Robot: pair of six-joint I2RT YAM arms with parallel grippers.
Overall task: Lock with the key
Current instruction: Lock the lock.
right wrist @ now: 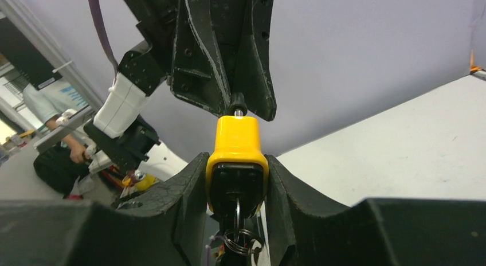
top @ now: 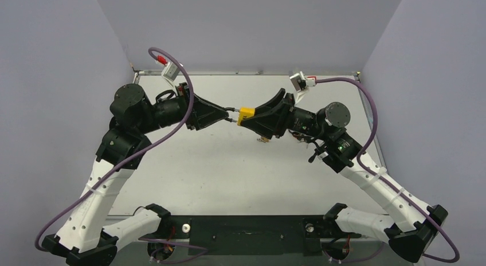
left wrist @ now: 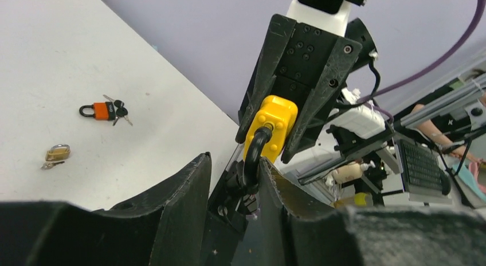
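Note:
A yellow padlock [top: 246, 113] hangs in the air between my two arms. My right gripper [right wrist: 236, 163] is shut on its body [right wrist: 236, 137]. A key [right wrist: 236, 211] sits in the keyhole on the underside, with its ring [right wrist: 242, 241] hanging below. The black shackle [left wrist: 252, 154] points at my left gripper [left wrist: 232, 160] and lies between its jaws. It rests against the right finger [left wrist: 281, 183], with a gap to the left finger [left wrist: 183, 186]. Bare metal shackle legs [top: 232, 110] show in the top view.
An orange padlock with keys [left wrist: 101, 110] and a small brass padlock with a key [left wrist: 57, 153] lie on the white table [left wrist: 69, 59]. In the top view the brass one [top: 263, 140] sits just under my right gripper. Purple walls enclose the table.

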